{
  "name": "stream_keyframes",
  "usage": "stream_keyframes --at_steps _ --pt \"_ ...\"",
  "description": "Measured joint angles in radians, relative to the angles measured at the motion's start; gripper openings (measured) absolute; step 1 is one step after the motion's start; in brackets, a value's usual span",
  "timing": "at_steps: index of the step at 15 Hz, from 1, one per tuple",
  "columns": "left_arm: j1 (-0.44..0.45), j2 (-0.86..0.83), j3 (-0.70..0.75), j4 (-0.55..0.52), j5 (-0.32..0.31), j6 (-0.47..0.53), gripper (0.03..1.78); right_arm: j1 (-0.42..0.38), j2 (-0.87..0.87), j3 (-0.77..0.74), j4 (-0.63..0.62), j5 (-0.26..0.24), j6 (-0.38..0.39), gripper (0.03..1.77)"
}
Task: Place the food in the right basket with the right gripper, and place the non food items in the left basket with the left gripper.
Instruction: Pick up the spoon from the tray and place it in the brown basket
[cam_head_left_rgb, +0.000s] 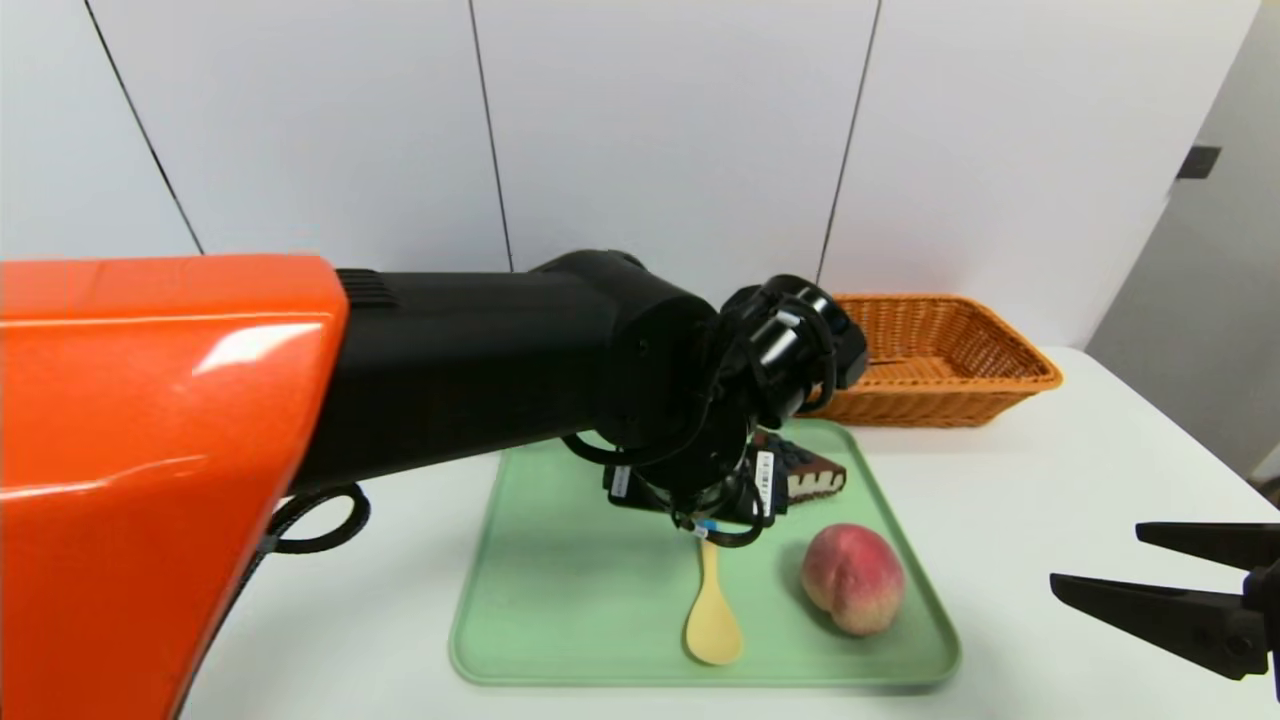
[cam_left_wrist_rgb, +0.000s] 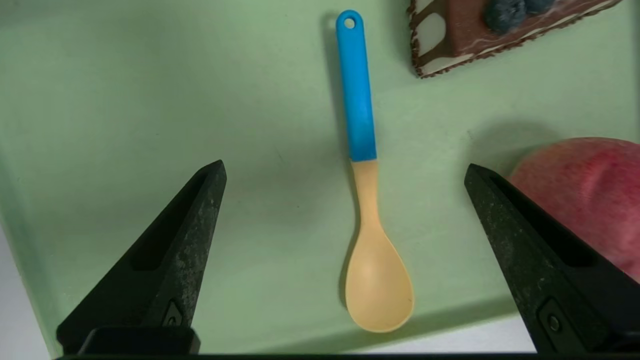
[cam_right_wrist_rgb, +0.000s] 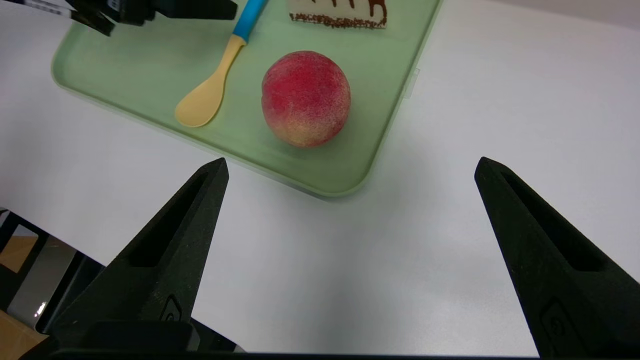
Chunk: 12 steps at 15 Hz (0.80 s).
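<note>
White table: your work surface (cam_head_left_rgb: 1050, 470), with a pale green tray (cam_head_left_rgb: 560, 600) on it as the landmark.
Room: white panels (cam_head_left_rgb: 680, 120) with dark seams rise behind the tray; a grey wall (cam_head_left_rgb: 1200, 250) stands beyond its right side.
Hidden: your left arm (cam_head_left_rgb: 460, 370) crosses in front of the tray's far part, covering most of the spoon's blue handle and part of the cake in the head view.
Cut off: the orange basket (cam_head_left_rgb: 930, 400), behind the tray's far right corner, is partly behind that arm.
Spoon: lying on the tray, between the spread fingers of your left gripper (cam_left_wrist_rgb: 345, 162), above it.
Peach: on the tray, near its right edge (cam_head_left_rgb: 853, 578).
Cake: on the tray, beyond the peach (cam_head_left_rgb: 815, 475).
Right gripper: wide and empty, right of the tray (cam_right_wrist_rgb: 352, 160).
</note>
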Motion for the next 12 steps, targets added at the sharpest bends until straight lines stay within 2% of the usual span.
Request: stream_keyframes --at_steps 12 --pt "0.001 0.115 0.000 0.001 0.004 -0.043 1.69 -0.003 -0.009 0.009 0.001 -0.002 0.001 1.70"
